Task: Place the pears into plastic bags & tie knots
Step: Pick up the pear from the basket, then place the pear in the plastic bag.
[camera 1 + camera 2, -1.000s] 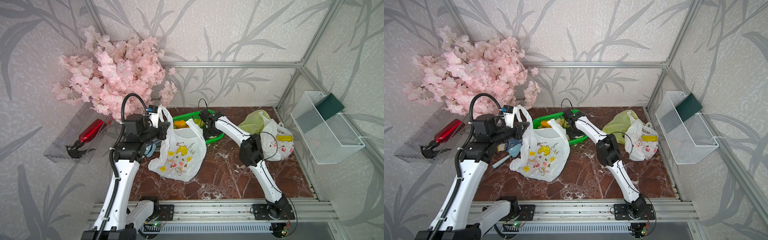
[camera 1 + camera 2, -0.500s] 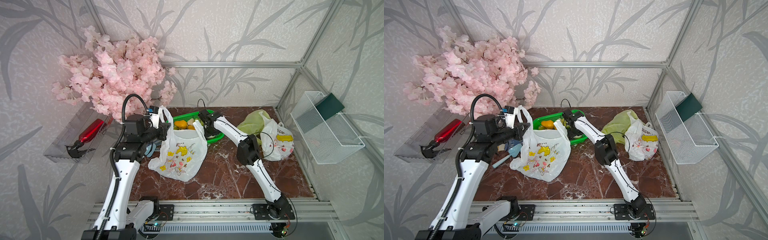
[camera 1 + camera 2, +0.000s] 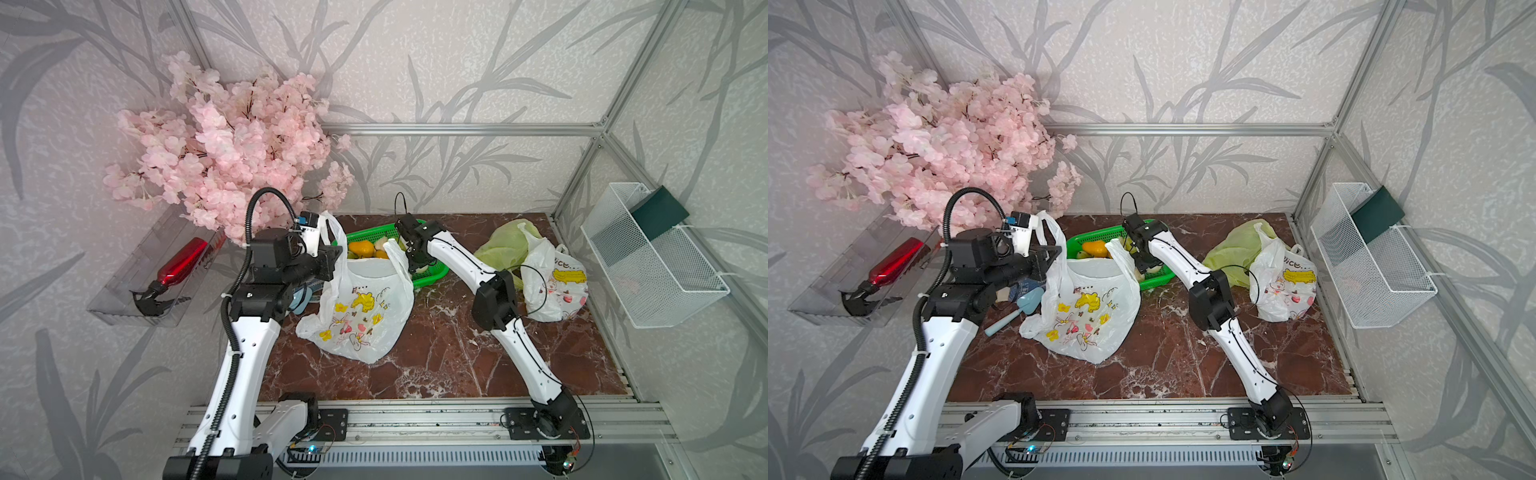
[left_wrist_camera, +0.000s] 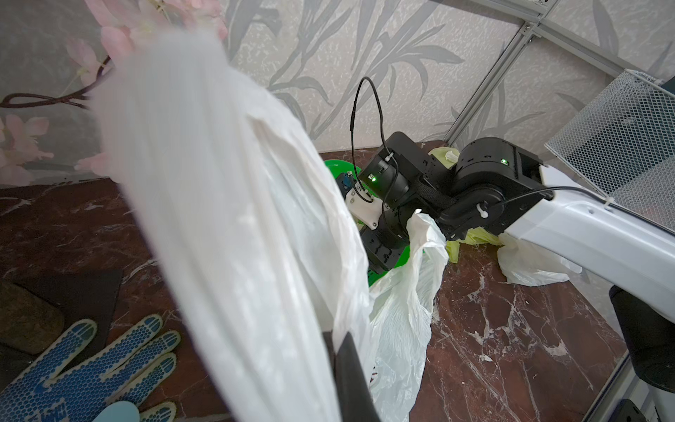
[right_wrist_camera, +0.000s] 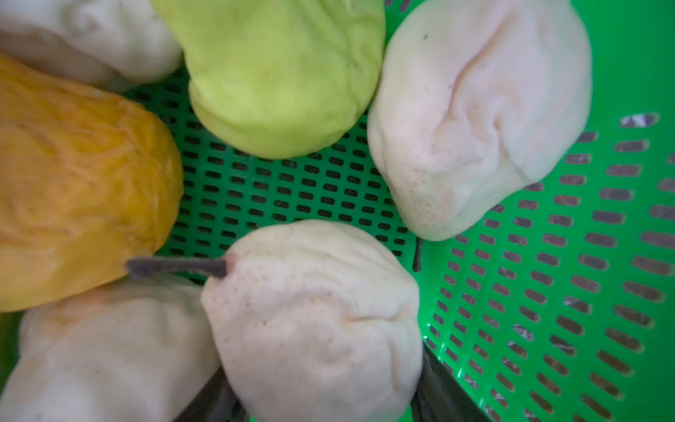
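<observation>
My left gripper is shut on one handle of the white rabbit-print plastic bag, holding its mouth up; the handle fills the left wrist view. My right gripper reaches down into the green mesh basket. Its fingers press both sides of a cream-white pear that lies on the basket floor. Around it lie an orange pear, a green pear and more cream ones. A yellow-green bag and a second white bag sit at the right.
A blue-dotted glove and a pale blue brush lie by the left arm. Pink blossoms overhang the back left corner. A red spray bottle lies in a wall tray, and a white wire basket hangs on the right wall.
My right gripper has shifted slightly left over the basket and its jaws have narrowed onto the cream-white pear. The left gripper has kept the bag handle raised.
</observation>
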### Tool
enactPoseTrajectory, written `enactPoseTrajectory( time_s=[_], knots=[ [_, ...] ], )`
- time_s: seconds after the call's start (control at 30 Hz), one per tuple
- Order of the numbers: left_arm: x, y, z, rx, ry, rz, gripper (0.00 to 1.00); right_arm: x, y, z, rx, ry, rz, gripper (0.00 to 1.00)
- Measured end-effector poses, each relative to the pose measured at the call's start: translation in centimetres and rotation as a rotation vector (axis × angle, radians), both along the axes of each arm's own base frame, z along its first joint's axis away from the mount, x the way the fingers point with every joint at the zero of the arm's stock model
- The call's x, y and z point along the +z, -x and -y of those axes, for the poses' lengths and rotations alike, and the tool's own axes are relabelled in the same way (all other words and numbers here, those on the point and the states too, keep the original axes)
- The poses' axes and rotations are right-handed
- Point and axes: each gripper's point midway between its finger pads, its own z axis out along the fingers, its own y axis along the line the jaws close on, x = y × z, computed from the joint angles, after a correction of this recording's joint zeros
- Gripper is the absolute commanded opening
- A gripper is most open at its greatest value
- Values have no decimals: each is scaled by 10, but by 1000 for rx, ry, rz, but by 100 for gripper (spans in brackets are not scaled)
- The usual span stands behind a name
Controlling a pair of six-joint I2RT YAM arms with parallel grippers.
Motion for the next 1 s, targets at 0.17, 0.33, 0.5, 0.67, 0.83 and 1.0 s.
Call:
enactPoseTrajectory(
  time_s=[0.17,0.33,0.5,0.67,0.83,1.0],
  knots=[
    [-2,-2,0,-1,1,-7,0,47,24,3,1,-104,10,46],
    [-4,-3,1,-6,-1,-13,0,158,65,14,21,-346,159,42],
    [-6,-4,3,-21,5,-20,0,261,107,5,131,-606,308,42],
    [-7,-5,7,-40,23,-29,0,273,157,-67,371,-793,239,37],
    [-6,-4,10,-57,42,-32,0,216,165,-122,456,-861,103,30],
    [-6,-4,13,-72,50,-33,0,153,138,-139,459,-867,79,27]
  ],
)
